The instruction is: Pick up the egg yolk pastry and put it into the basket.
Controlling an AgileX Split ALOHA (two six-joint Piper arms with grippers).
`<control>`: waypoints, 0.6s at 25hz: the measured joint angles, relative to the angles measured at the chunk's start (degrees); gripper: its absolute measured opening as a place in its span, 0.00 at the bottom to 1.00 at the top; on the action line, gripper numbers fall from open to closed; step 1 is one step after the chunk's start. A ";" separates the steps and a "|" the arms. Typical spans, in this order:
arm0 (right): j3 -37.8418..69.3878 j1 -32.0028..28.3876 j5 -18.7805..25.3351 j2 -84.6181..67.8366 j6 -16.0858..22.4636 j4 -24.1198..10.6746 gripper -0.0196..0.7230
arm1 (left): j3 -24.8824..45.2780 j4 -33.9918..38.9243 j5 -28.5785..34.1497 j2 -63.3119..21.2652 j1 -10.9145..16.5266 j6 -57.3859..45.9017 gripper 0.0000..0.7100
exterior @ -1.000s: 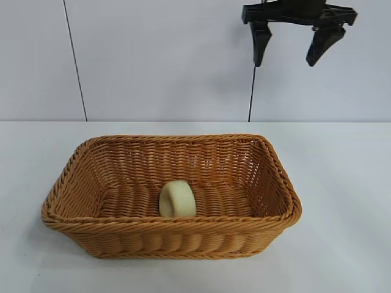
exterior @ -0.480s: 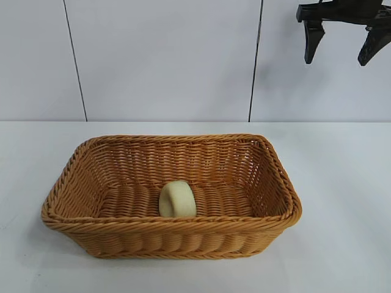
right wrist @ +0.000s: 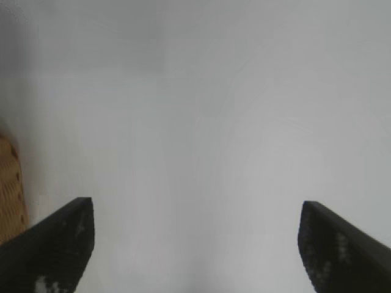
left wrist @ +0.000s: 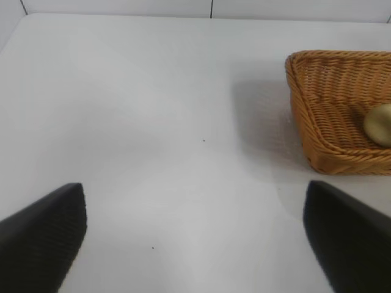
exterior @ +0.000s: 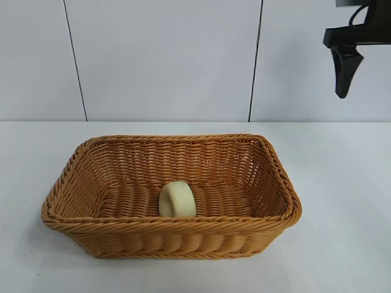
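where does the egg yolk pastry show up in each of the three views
Exterior view: the egg yolk pastry sits on the floor of the basket, near the middle of its near wall.
Left wrist view: the pastry shows at the right edge, inside the basket.
Right wrist view: the pastry is not in it; only a sliver of the basket shows at the left edge.
Shared landmark: the basket's woven rim.

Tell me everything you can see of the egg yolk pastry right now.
The egg yolk pastry is a small pale yellow-cream lump with a smooth matte surface and a rounded top. It stands on the woven floor of the basket, near the middle and close to the wall nearest the exterior camera, whose rim hides its base. Nothing grips it: neither hand is near it. The left wrist view shows it as a dull round shape inside the basket.
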 joint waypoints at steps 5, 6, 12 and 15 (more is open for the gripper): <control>15.36 0.00 0.00 -11.62 -1.65 1.46 0.89 | 0.00 0.00 0.00 0.00 0.00 0.00 0.98; 18.62 0.00 0.00 -14.25 -2.29 2.12 0.89 | 0.00 0.00 0.00 0.00 0.00 0.00 0.98; 37.21 0.00 -2.37 -29.81 -3.25 3.70 0.89 | 0.00 0.00 0.00 0.00 0.00 0.00 0.98; 46.11 0.00 -6.91 -38.38 -4.10 3.70 0.89 | 0.00 0.00 0.00 0.00 0.00 0.00 0.98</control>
